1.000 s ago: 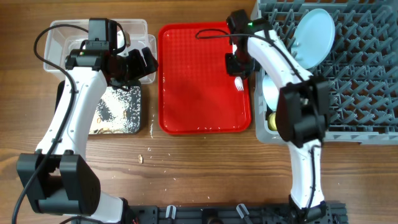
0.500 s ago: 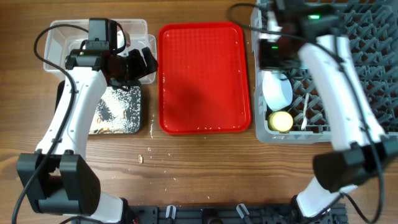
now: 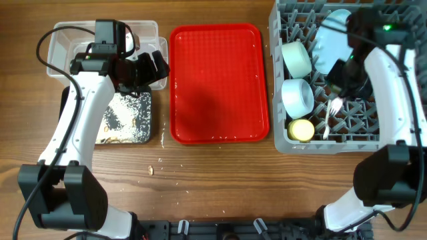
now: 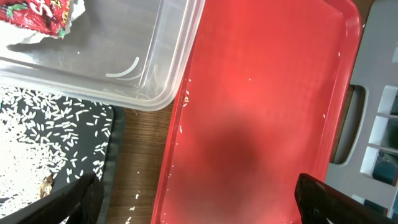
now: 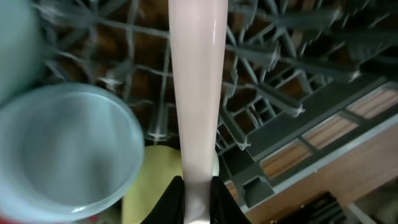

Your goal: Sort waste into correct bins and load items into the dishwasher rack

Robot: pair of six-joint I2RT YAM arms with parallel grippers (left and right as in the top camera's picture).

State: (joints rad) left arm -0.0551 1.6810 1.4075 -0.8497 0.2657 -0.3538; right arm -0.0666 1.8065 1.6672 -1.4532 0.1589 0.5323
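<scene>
The white fork (image 3: 335,105) hangs over the front part of the grey rack (image 3: 393,100), tines pointing down and toward the front. The right gripper (image 5: 196,191) pinches its handle between the fingertips. Just beside the fork, a white spoon (image 3: 326,127) stands among the pegs. The yellow cup (image 3: 301,129) sits in the rack's front left corner, with two pale bowls (image 3: 297,97) lined up behind it and the blue plate (image 3: 331,43) on edge toward the back.

Left of the rack lies the red tray (image 3: 219,83), bare. Beyond that, the left gripper (image 3: 157,67) hovers at the right edge of the clear tub (image 3: 67,30), fingers spread wide. A red wrapper (image 4: 37,15) lies in the tub. The black tray (image 3: 123,119) in front holds white scraps, and a few crumbs (image 3: 152,170) dot the desk.
</scene>
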